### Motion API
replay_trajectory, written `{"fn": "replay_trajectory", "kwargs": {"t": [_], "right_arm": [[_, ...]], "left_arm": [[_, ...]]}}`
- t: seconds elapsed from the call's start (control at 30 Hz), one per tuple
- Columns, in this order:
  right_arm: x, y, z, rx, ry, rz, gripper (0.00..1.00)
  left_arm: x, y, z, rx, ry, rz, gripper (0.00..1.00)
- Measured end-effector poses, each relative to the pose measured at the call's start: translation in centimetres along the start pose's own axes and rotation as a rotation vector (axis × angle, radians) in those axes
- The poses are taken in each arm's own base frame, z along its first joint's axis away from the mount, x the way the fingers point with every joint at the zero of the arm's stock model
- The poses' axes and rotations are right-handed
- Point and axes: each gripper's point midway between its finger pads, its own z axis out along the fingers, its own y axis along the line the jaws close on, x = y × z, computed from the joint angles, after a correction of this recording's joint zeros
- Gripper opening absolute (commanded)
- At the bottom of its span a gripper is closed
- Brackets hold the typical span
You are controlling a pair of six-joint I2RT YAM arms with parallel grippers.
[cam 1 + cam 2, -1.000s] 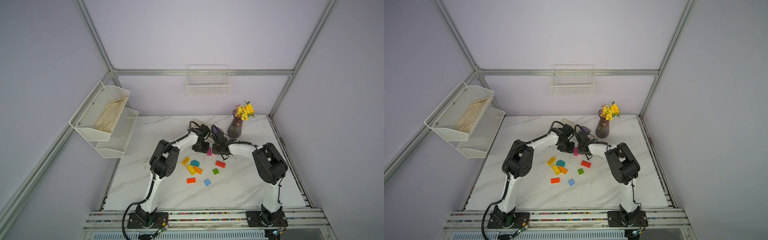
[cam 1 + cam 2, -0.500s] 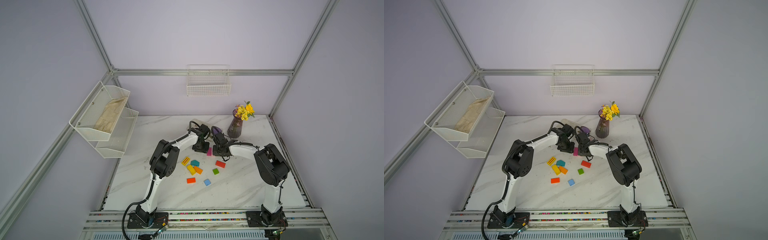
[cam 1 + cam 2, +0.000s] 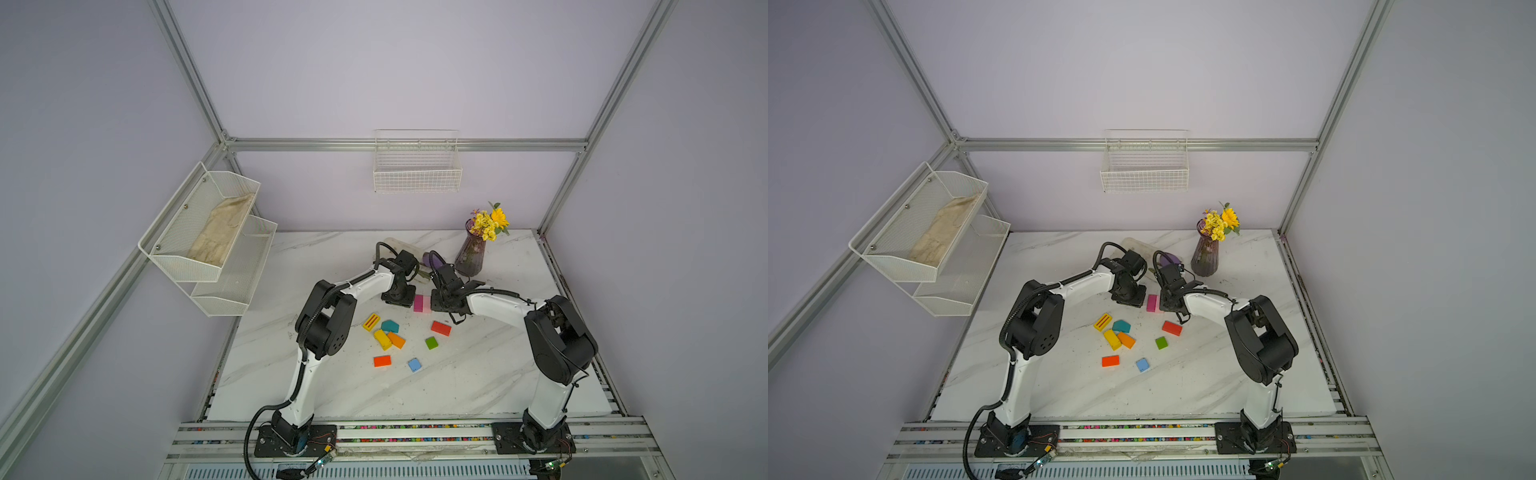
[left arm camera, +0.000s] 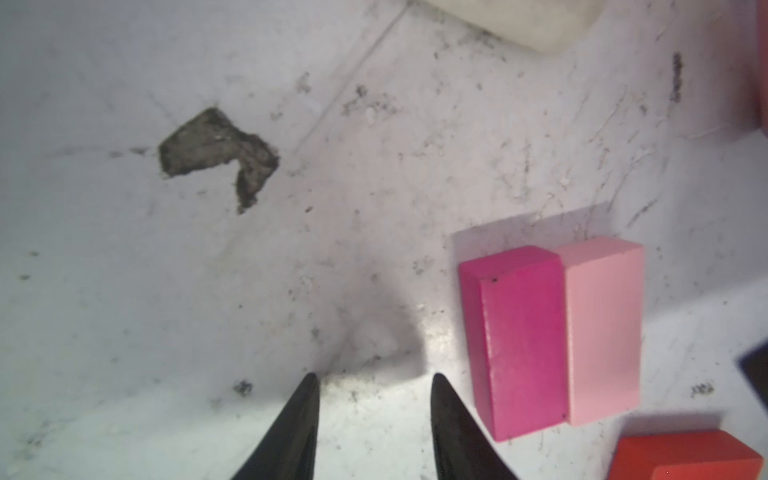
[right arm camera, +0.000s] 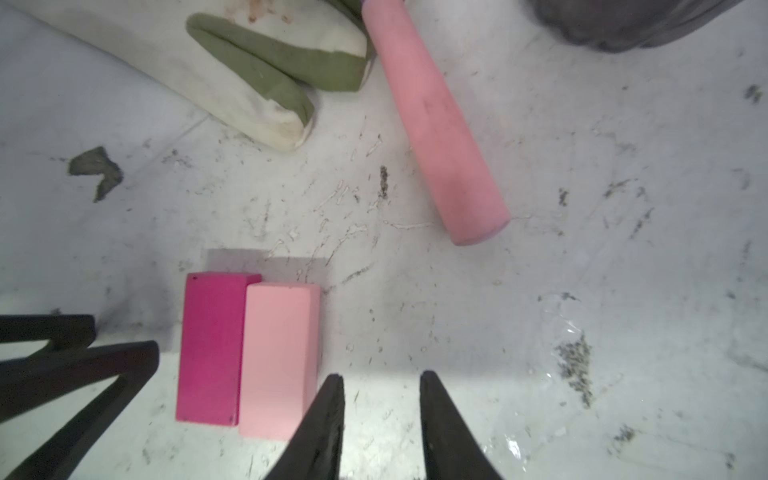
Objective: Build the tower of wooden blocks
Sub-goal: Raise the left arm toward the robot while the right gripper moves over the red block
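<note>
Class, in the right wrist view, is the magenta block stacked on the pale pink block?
No, the magenta block and pale pink block lie side by side, touching.

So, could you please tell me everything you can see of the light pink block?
The light pink block is a rectangular block, matte pale pink, seemingly painted wood. It lies on the marble table, one long side flush against the magenta block, slightly offset lengthwise. Nothing rests on it; the open right gripper stands beside it.

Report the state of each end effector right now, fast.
Left end effector: open, empty, beside the magenta block.
Right end effector: open, empty, beside the pink block.
</note>
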Motion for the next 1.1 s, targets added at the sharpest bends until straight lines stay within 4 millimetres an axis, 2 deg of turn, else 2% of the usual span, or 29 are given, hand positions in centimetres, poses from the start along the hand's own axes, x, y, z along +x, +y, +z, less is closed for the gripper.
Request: {"fn": "replay_trajectory", "kwargs": {"t": [0.13,0.2,0.3,0.4,0.53,0.63,0.7,0.8,0.97,1.1], "right_arm": [[-1.9,-0.2,-4.0,-0.045,-0.073,0.064,0.48],[-3.2,0.0,-6.1,-0.086,-0.116,0.117,0.48],[-4.5,0.4,-8.8,-0.154,-0.159,0.202,0.55],[-5.0,0.2,-10.9,-0.202,-0.197,0.271,0.60],[-4.0,-0.5,-13.2,-0.267,-0.274,0.320,0.66],[-1.5,-1.1,-13.3,-0.321,-0.307,0.327,0.68],[0.1,-0.8,-12.6,-0.326,-0.304,0.304,0.69],[1.5,1.5,-12.3,-0.344,-0.288,0.234,0.68],[3.3,6.1,-12.8,-0.398,-0.288,0.098,0.69],[5.0,8.0,-12.0,-0.422,-0.263,0.010,0.70]], "left_arm": [[1.3,1.7,-2.0,-0.054,-0.043,-0.009,0.48],[1.2,2.1,-4.2,-0.061,-0.107,-0.021,0.50],[0.5,2.7,-8.7,-0.054,-0.256,-0.043,0.56],[0.4,3.7,-13.7,-0.047,-0.431,-0.085,0.65],[1.3,5.5,-18.7,-0.046,-0.632,-0.165,0.73],[2.3,6.9,-21.0,-0.049,-0.744,-0.225,0.80],[2.9,7.7,-22.3,-0.052,-0.806,-0.257,0.86],[3.4,8.9,-23.8,-0.075,-0.878,-0.296,0.91],[3.8,10.1,-25.7,-0.101,-0.957,-0.355,0.93],[4.3,10.8,-26.3,-0.114,-0.971,-0.399,0.97]]}}
